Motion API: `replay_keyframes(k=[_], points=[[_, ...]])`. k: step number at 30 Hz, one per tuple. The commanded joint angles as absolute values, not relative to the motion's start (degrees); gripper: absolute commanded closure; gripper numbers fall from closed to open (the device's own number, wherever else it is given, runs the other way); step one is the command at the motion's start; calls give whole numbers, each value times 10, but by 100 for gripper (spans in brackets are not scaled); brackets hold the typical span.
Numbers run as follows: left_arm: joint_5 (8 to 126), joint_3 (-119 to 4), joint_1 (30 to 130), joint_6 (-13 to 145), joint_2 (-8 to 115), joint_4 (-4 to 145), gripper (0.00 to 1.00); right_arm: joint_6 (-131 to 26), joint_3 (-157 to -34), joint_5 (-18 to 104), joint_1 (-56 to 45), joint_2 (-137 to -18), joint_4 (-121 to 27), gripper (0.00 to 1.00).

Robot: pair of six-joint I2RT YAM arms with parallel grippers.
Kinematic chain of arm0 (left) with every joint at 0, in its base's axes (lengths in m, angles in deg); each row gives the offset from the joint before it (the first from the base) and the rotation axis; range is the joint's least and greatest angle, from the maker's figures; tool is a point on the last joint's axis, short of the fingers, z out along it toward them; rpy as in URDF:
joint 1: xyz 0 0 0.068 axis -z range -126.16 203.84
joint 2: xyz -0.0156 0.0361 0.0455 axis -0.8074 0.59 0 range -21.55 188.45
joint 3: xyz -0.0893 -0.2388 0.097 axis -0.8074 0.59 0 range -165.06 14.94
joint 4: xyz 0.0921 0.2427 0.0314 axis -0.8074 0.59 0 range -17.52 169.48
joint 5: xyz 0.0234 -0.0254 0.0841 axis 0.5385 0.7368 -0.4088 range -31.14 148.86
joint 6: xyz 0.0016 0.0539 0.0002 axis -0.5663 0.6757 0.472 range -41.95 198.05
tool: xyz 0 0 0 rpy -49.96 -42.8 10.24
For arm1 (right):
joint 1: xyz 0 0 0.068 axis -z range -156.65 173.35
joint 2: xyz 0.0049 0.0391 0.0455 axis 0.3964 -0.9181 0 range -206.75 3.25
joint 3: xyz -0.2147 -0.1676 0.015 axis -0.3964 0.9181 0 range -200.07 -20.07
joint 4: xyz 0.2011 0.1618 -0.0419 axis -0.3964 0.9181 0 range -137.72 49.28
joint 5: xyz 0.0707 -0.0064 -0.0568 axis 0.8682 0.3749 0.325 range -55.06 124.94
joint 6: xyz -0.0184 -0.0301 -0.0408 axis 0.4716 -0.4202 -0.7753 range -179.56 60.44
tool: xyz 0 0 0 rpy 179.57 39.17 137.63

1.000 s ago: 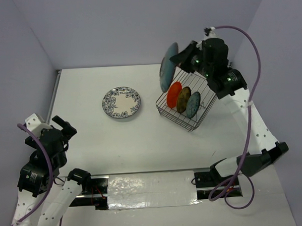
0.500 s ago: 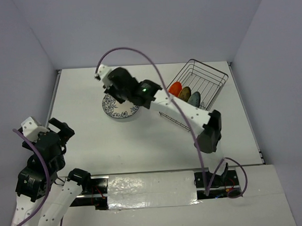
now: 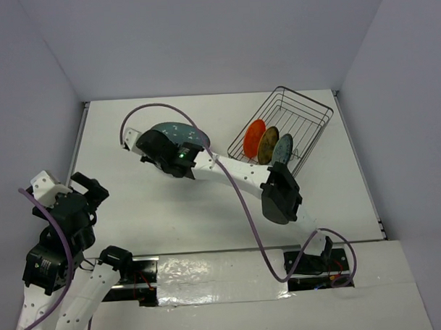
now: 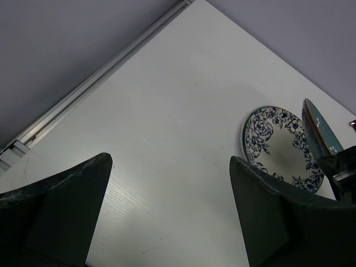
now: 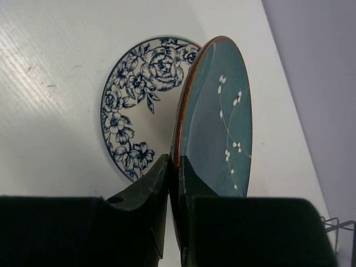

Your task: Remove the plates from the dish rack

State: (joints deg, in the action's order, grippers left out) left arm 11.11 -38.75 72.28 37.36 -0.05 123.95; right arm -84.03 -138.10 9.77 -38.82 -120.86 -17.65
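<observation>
Well left of the dark wire dish rack [image 3: 317, 108], the right gripper [image 5: 173, 164] clamps a large dark teal plate [image 5: 219, 122] by its rim, edge-up above a flat blue-floral plate [image 5: 136, 111]; three small plates [image 3: 268, 144] stand inside the rack; the left gripper [image 4: 169, 161] gapes farther left.

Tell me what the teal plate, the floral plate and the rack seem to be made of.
The teal plate: likely glazed ceramic; glossy face, painted white sprigs, brown rim.
The floral plate: likely glazed ceramic or porcelain; smooth white ground, blue print.
The rack: thin dark metal wire, probably coated; open grid.
</observation>
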Motion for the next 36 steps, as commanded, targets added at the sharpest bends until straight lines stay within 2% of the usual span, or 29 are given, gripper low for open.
replay_keyframes(k=[1, 7, 11, 16, 25, 26, 28, 36], points=[[104, -396, 721, 379, -5, 1223, 0, -922, -1385, -1, -407, -1221, -303, 100], [105, -397, 721, 381, 0, 1223, 0, -957, -1366, -50, -423, -1262, -342, 100], [108, -396, 721, 383, -2, 1221, 0, -996, -1316, -97, -428, -1269, -438, 100], [112, -396, 721, 386, 6, 1219, 0, -1030, -1298, -127, -433, -1287, -475, 100], [114, -395, 721, 389, 6, 1216, 0, -1016, -1299, -122, -433, -1332, -475, 89], [114, -396, 721, 389, 7, 1216, 1, -1013, -1304, -121, -433, -1334, -474, 81], [115, -396, 721, 388, 9, 1216, 0, -1009, -1309, -119, -432, -1342, -471, 76], [114, -396, 721, 389, 6, 1217, 0, -996, -1341, -99, -427, -1367, -450, 74]])
